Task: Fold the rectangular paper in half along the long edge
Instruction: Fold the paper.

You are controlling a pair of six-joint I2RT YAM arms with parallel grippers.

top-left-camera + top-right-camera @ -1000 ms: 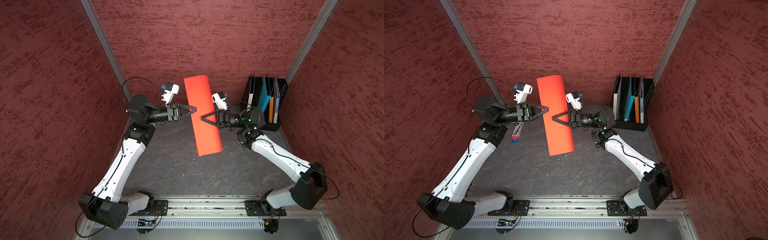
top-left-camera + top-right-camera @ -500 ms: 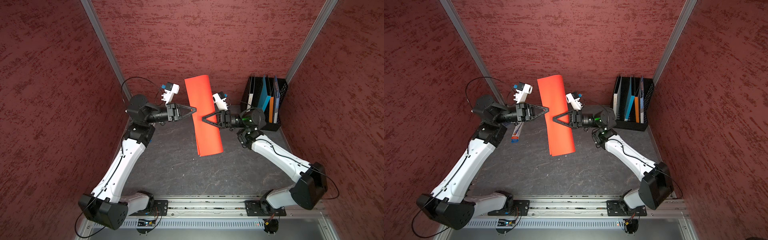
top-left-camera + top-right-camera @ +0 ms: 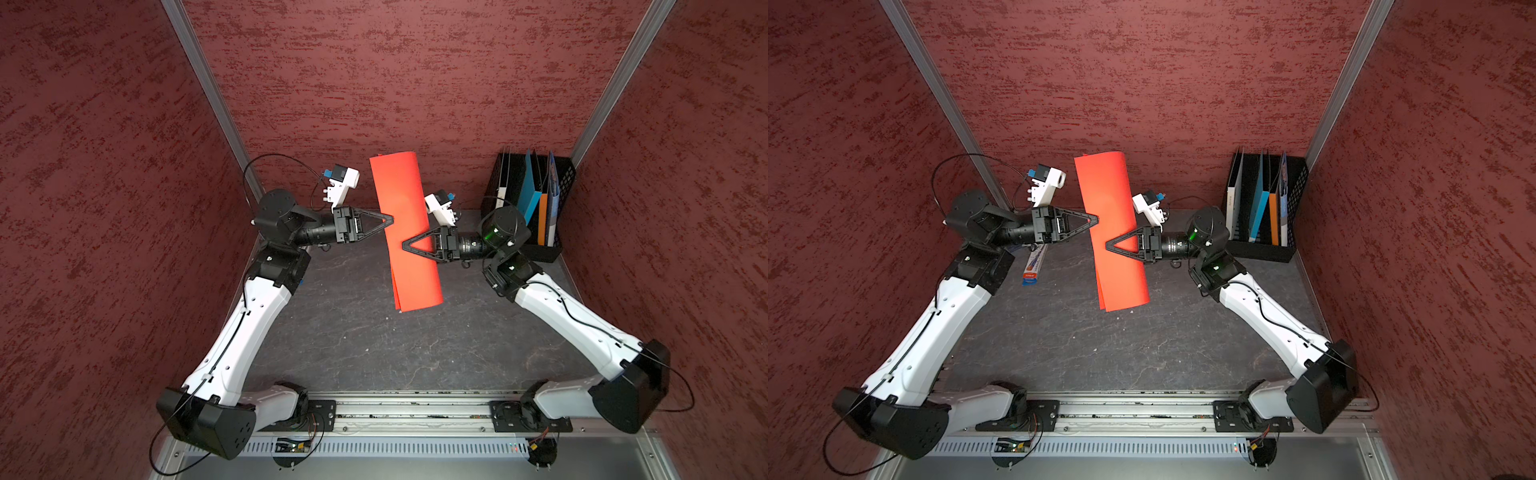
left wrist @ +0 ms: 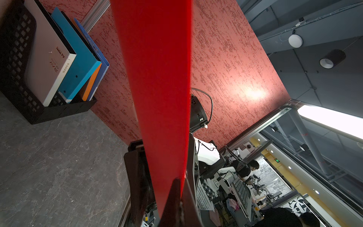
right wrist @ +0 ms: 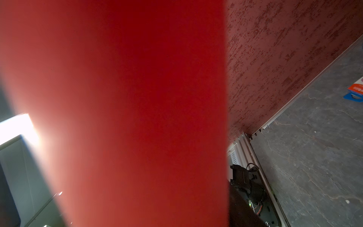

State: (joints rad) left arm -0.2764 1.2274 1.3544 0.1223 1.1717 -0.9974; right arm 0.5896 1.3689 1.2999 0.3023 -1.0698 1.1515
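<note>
The rectangular paper [image 3: 399, 187] [image 3: 1108, 191] is a bright red-orange sheet held in the air, doubled over lengthwise, its two layers showing at the lower end. In both top views it slants from the back wall down toward the table. My left gripper [image 3: 390, 219] [image 3: 1096, 219] is shut on its left long edge. The left wrist view shows the jaws [image 4: 179, 186] pinched on the paper [image 4: 157, 78]. My right gripper [image 3: 405, 245] [image 3: 1108, 245] reaches over the sheet from the right. The paper [image 5: 137, 98] covers much of the right wrist view. One dark finger [image 5: 235, 206] shows beside it; the other is hidden.
A black mesh file rack [image 3: 565, 183] [image 3: 1296, 187] with white, blue and orange folders stands at the back right corner. A small blue, white and orange box [image 3: 1032, 266] lies on the dark grey table [image 3: 374, 353] under my left arm. Red walls close three sides.
My left gripper's jaws have come together on the paper's edge. Both arms and the paper stand almost where they were.
</note>
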